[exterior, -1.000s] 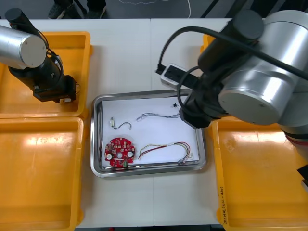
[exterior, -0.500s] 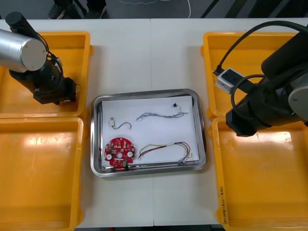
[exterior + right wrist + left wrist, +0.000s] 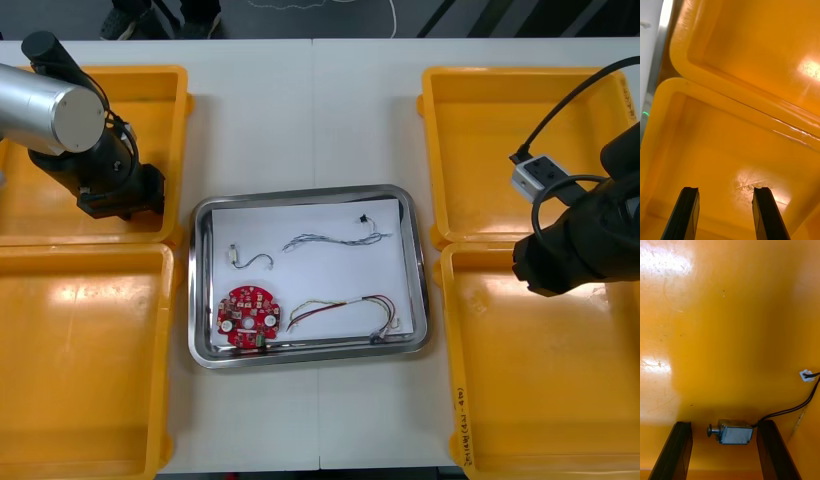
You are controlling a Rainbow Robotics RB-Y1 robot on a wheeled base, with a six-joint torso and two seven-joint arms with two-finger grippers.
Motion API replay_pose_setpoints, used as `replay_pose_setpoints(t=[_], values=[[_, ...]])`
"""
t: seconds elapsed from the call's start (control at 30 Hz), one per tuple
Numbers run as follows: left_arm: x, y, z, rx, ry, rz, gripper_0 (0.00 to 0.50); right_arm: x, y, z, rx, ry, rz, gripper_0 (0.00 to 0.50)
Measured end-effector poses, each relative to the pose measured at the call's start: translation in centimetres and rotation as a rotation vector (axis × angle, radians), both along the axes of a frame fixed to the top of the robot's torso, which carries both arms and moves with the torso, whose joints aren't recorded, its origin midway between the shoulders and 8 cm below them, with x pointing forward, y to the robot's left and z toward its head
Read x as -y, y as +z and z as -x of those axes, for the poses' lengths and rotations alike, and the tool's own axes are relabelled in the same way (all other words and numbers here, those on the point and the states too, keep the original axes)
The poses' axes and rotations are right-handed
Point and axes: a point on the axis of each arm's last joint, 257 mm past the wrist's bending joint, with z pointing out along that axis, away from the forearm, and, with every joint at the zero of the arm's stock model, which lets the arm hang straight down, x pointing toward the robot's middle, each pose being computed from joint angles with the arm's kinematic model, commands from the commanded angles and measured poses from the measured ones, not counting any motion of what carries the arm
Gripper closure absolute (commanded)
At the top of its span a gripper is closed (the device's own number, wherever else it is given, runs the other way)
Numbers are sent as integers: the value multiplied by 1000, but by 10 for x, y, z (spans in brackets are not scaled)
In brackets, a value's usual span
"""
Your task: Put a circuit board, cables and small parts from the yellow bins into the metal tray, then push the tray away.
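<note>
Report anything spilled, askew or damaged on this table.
Nothing stands out. The metal tray sits square to the table, with the circuit board and cables lying inside it. The left gripper, open, straddles a small metal part in the far left bin. The right gripper hangs open over the near right bin.

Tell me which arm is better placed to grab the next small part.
Left. The left gripper is low in a yellow bin, fingers open either side of a small metal part. The right gripper is open over a bare right bin.
</note>
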Motion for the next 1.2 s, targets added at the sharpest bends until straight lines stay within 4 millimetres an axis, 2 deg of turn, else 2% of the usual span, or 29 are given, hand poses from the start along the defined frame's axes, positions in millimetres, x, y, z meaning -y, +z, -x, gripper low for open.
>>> replay_pose_setpoints(t=[0.27,0.37,0.4,0.5,0.57,0.6,0.8,1.2], values=[[0,0,-2,8,-1,-4,0,33,-11,5,0,-130,-11,88],[-1,-1,-3,9,2,-5,118,39,-14,4,9,-162,-7,89],[-2,-1,-3,10,3,-7,141,40,-15,4,9,-168,-7,89],[-5,-2,-5,15,10,-7,355,38,-18,4,7,-175,-15,89],[-5,-2,-7,22,13,-5,459,37,-19,4,8,-184,-25,86],[-5,-1,-8,24,13,-4,487,37,-20,4,9,-190,-32,87],[-5,-1,-8,25,2,-8,500,45,-22,2,-2,-294,-99,88],[-6,5,-7,20,10,1,500,50,-23,1,-14,-321,-127,74]])
